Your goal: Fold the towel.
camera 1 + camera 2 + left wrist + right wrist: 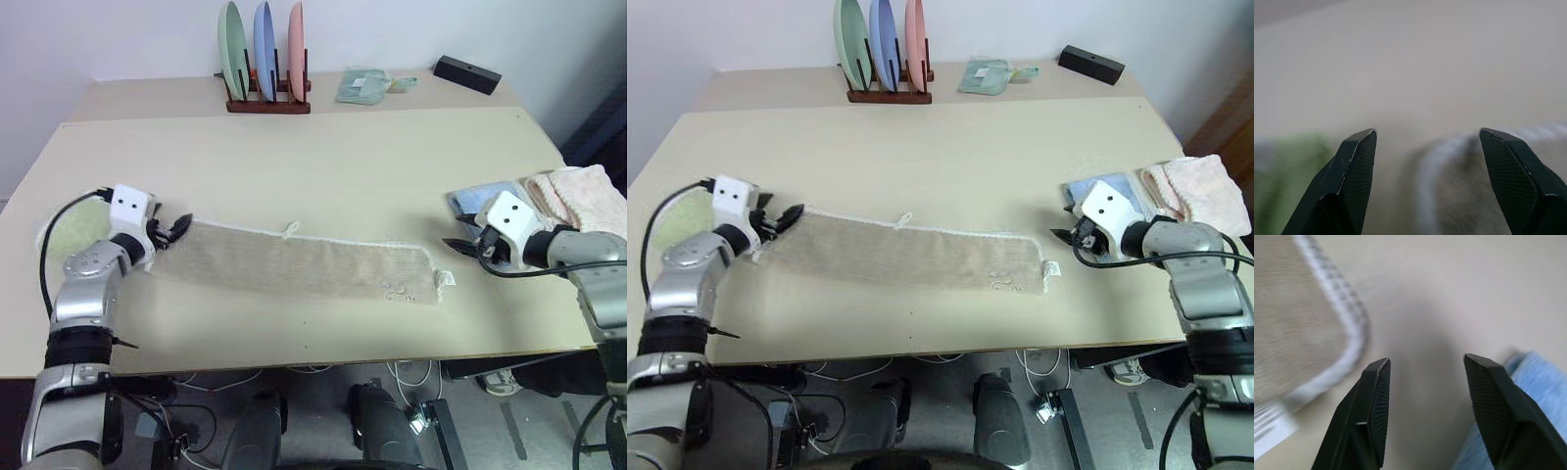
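Observation:
The towel (pixel 294 262) lies flat on the table as a long beige strip with white corded edging and a small white loop on its far edge. My left gripper (pixel 177 228) is open just off the strip's left end, nothing between its fingers (pixel 1359 161); that end's white edge (pixel 1430 166) lies right below them. My right gripper (pixel 458 247) is open a short way past the right end, and the towel's corner (pixel 1327 333) sits beside its left finger (pixel 1374 401). Neither gripper holds the cloth.
A light green cloth (pixel 73 235) lies under my left forearm. A blue cloth (pixel 480 199) and a pale pink towel (pixel 578 196) sit at the right edge. At the back stand a plate rack (pixel 265 64), a small folded cloth (pixel 364 86) and a black box (pixel 467 73).

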